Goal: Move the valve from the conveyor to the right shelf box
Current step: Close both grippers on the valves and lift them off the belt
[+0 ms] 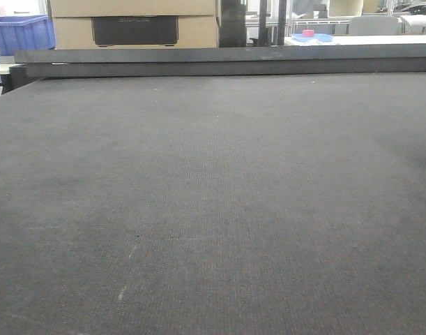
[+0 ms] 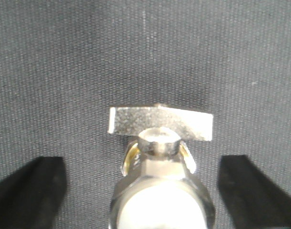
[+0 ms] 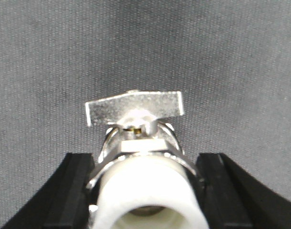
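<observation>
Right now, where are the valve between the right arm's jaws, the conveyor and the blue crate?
valve [image 3: 144, 145]: right wrist view, on the metal collar under its flat handle.
conveyor [image 1: 213, 209]: front view, on the bare belt surface.
blue crate [image 1: 21, 31]: front view, on its facing wall.

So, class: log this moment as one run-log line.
left gripper open around left valve | right gripper closed on right valve | conveyor beneath both

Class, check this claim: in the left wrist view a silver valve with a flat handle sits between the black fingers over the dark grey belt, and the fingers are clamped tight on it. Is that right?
No. The left wrist view shows the left gripper open: its fingers stand clear of the valve, with conveyor belt visible in both gaps. The rest holds.
</observation>
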Motion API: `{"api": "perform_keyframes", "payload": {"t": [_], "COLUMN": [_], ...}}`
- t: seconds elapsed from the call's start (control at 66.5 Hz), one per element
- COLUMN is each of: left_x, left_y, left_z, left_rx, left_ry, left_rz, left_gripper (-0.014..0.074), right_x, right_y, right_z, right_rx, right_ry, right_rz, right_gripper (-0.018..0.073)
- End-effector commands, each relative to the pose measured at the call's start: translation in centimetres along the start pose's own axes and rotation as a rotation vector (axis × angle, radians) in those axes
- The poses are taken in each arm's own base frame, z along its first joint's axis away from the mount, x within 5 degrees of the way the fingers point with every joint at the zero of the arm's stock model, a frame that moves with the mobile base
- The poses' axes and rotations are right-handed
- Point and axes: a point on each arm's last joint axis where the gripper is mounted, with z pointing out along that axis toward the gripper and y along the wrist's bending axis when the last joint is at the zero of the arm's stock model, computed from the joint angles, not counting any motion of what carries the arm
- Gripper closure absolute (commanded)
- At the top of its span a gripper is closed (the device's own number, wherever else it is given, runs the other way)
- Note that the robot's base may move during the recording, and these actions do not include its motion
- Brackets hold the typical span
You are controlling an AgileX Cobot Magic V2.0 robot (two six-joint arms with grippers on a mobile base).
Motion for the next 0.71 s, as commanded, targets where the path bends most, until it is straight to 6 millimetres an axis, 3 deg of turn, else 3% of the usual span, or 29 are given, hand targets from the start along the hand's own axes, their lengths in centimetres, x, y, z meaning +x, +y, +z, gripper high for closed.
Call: {"api": "perform_keyframes", "payload": {"t": [0.0,0.271,0.527,0.692], "left_x": [-0.2,-0.2,-0.1,0.6], "left_y": [-0.1,-0.1,-0.1,-0.1], "left_z": [-0.3,-0.3,-0.3,-2.5], "left_rx": [0.004,0.004,0.004,0.0], "left_ry": [-0.016,-0.014,-0.013,-0.05], "left_rz": [-0.012,-0.012,-0.012,-0.014], "left_gripper": [0.0207,0.071,0.0707,0.0707], "right_x": [0.0,0.0,0.2,1.1], "right_y": [-0.1,-0.1,-0.1,0.1], "right_z": [-0.7,-0.7,-1.1,-2.9], "right_rx": [0.011,0.011,0.012,0.015], "right_ry": [-0.032,-0.032,-0.043,-0.076], "right_rz": [-0.007,-0.007,-0.008,0.002], "right_gripper": [0.0728,0.0728,0.0728,0.0728]}}
